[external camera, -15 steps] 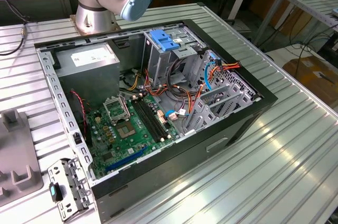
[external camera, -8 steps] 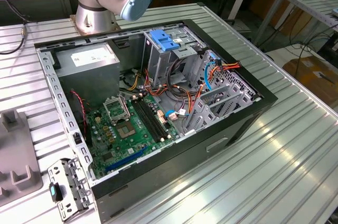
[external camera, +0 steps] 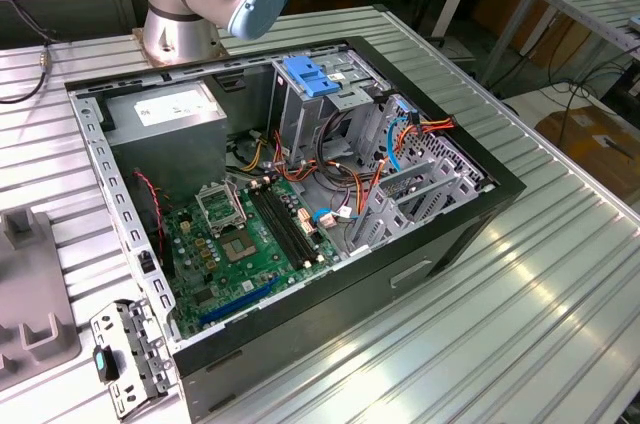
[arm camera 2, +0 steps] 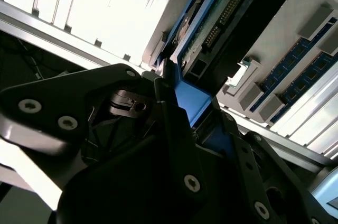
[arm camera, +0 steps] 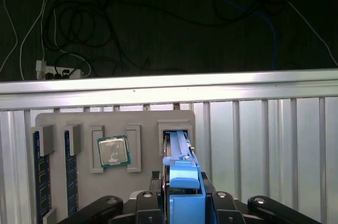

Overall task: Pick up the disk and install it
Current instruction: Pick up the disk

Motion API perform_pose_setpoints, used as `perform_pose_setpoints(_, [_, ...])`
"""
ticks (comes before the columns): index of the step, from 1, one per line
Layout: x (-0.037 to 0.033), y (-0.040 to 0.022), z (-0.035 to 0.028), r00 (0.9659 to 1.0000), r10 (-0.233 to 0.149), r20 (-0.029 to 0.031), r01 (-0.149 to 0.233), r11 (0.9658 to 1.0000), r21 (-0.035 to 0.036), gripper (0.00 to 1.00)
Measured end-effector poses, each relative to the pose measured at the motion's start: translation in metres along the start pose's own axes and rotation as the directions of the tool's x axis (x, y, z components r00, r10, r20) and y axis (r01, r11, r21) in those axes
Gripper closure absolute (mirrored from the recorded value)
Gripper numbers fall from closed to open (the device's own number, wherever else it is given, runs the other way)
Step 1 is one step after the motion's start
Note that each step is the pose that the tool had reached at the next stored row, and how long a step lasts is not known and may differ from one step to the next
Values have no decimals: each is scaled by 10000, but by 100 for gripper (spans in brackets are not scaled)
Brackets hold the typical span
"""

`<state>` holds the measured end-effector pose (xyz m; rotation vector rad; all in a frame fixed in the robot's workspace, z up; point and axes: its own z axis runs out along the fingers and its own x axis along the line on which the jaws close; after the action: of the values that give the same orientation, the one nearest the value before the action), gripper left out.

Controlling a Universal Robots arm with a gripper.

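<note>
**Disk pinched on edge at the tray slot**

The disk (arm camera: 182, 152) is seen standing on edge in the first wrist view. Its bright blue rail is turned toward the camera and its far end sits at a narrow slot of the grey tray (arm camera: 113, 121). The hand (arm camera: 185, 195) is pressed onto it, with the blue rail pinched between the two fingers (arm camera 2: 169, 118). Whether the disk is lifted clear of the slot cannot be told. In the second wrist view the drive's green circuit board and black connector are shown just beyond the fingers. A processor chip (arm camera: 113, 151) is laid in a neighbouring pocket near the hand, and blue memory modules (arm camera: 37, 176) are held farther off. The tray is carried by the ribbed metal tabletop (arm camera: 264, 145). In the exterior view an open computer case (external camera: 330, 319) is seen on the tabletop, with the arm's base (external camera: 180, 14) at its far side.
</note>
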<state>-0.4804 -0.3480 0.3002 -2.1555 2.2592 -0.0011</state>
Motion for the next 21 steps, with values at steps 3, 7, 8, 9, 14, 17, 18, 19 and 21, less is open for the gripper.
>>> perform_pose_setpoints(3, [0,0,0,10000,-1,-4,1,10000,1,63])
perform_pose_setpoints(7, [0,0,1,10000,75,-7,-75,10000,3,63])
perform_pose_setpoints(8, [0,0,1,9999,108,-8,-108,9999,3,63])
perform_pose_setpoints(9, [0,0,1,9999,112,-8,-112,9999,3,63])
perform_pose_setpoints(14, [1,0,1,9998,-183,-5,183,9998,0,63])
perform_pose_setpoints(17, [2,0,1,9998,-221,-4,221,9998,-1,63])
perform_pose_setpoints(18, [2,0,1,9997,-225,-4,225,9997,-2,63])
perform_pose_setpoints(19, [2,0,1,9998,-176,-5,176,9998,-2,63])
perform_pose_setpoints(21, [2,0,1,9999,-110,-6,110,9999,0,63])
